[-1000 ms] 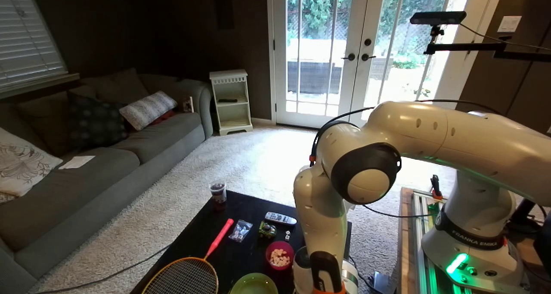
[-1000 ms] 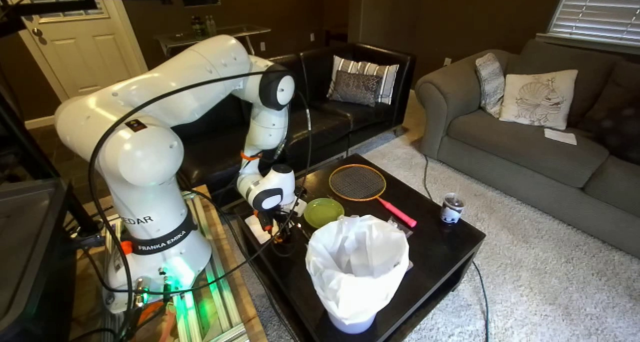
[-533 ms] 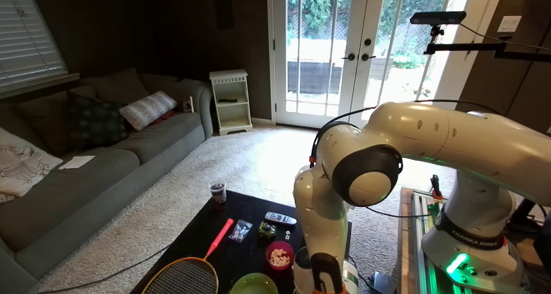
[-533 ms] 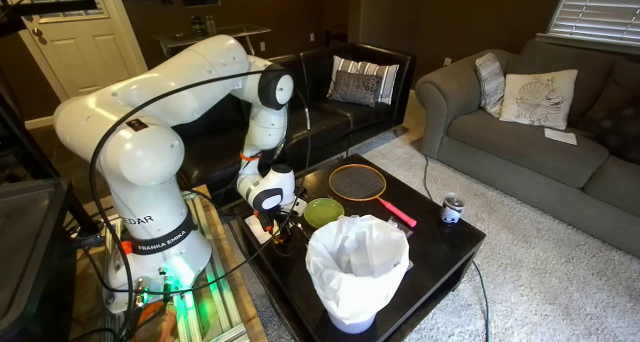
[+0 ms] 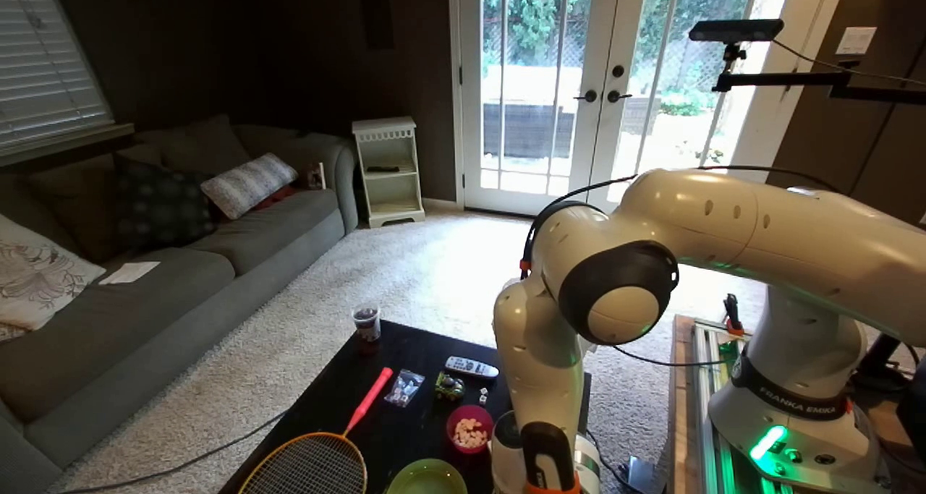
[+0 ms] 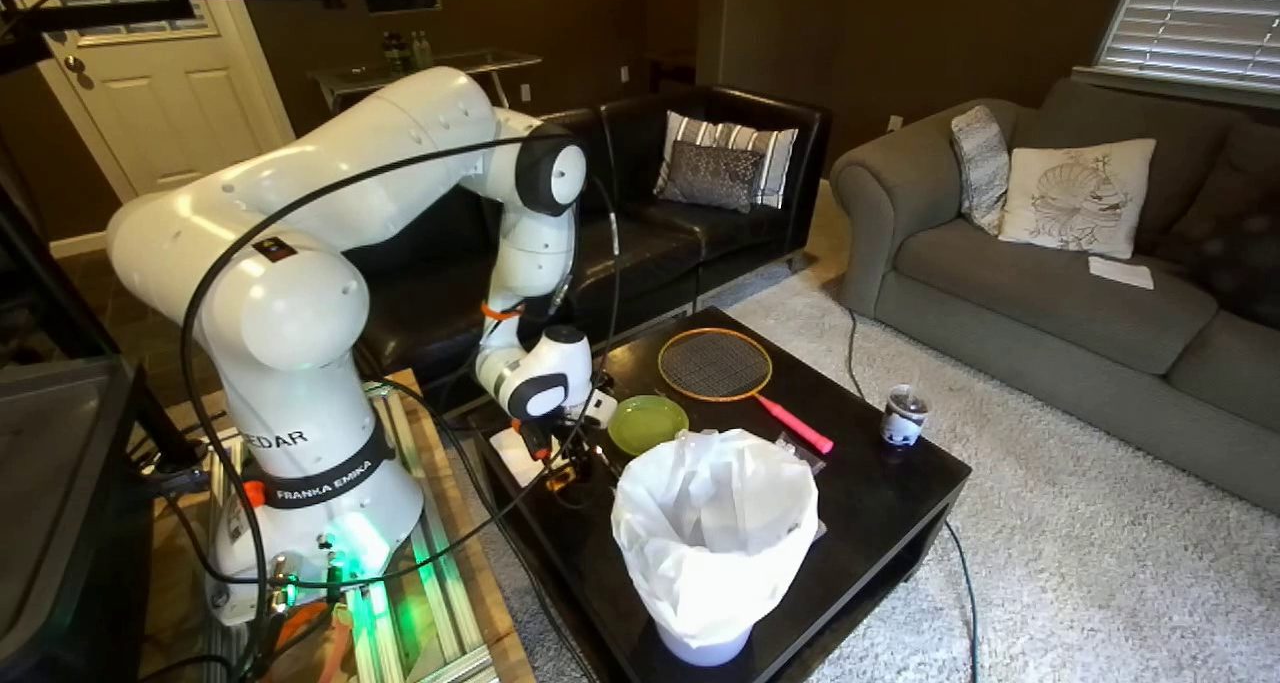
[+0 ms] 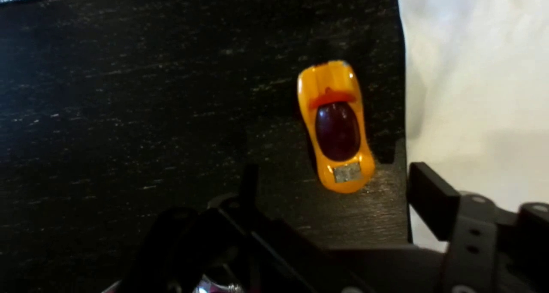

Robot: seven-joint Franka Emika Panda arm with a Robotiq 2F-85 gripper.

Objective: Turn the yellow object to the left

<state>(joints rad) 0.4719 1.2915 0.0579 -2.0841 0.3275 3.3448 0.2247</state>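
The yellow object is a small toy car (image 7: 337, 131) with a dark red canopy, lying on the black table in the wrist view. Its long axis runs up the picture, upper end leaning slightly left. My gripper (image 7: 340, 192) is open around the car's lower end, one finger well off to each side, and neither appears to touch it. In an exterior view the gripper (image 6: 575, 463) is low over the table, partly hidden by cables, with an orange-yellow patch under it that may be the car. The other exterior picture cuts the gripper off.
White paper (image 7: 476, 91) lies just right of the car, partly under the right finger. Near the hand are a green plate (image 6: 648, 423) and a white-lined bin (image 6: 715, 533). A racket (image 6: 715, 365), pink bowl (image 5: 470, 430) and remote (image 5: 472, 367) share the table.
The jaws have gone from partly open to wide open. In an exterior view the hand has risen very slightly, and more of the orange-yellow patch shows beneath it.
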